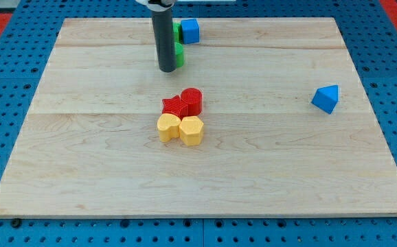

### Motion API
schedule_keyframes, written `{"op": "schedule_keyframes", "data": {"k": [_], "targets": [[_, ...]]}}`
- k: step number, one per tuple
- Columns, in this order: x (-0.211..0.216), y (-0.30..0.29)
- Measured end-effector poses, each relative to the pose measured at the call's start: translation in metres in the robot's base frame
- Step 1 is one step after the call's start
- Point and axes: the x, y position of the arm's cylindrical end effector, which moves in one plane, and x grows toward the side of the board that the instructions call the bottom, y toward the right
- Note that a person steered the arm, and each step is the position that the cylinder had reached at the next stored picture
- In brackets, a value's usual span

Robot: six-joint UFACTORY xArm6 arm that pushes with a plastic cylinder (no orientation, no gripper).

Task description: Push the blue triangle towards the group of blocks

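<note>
The blue triangle (326,98) lies alone at the view's right of the wooden board (82,158). A group of blocks sits at the middle: a red star (174,105), a red cylinder (192,101), a yellow heart-like block (168,127) and a yellow hexagon (192,130), all touching. My tip (167,69) is at the view's top centre, above that group and far left of the blue triangle. It stands right beside a green block (180,55), which the rod partly hides.
A blue cube (189,31) and another green block (177,30) sit near the board's top edge, behind the rod. The board rests on a blue pegboard (6,103), with red areas at the view's top corners.
</note>
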Motion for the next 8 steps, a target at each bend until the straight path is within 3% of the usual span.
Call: {"op": "schedule_keyframes", "data": {"k": [3,5,7,8], "targets": [[-0.025,0.042],[-0.005,0.191],[0.052,0.348],[0.080,0.328]]}}
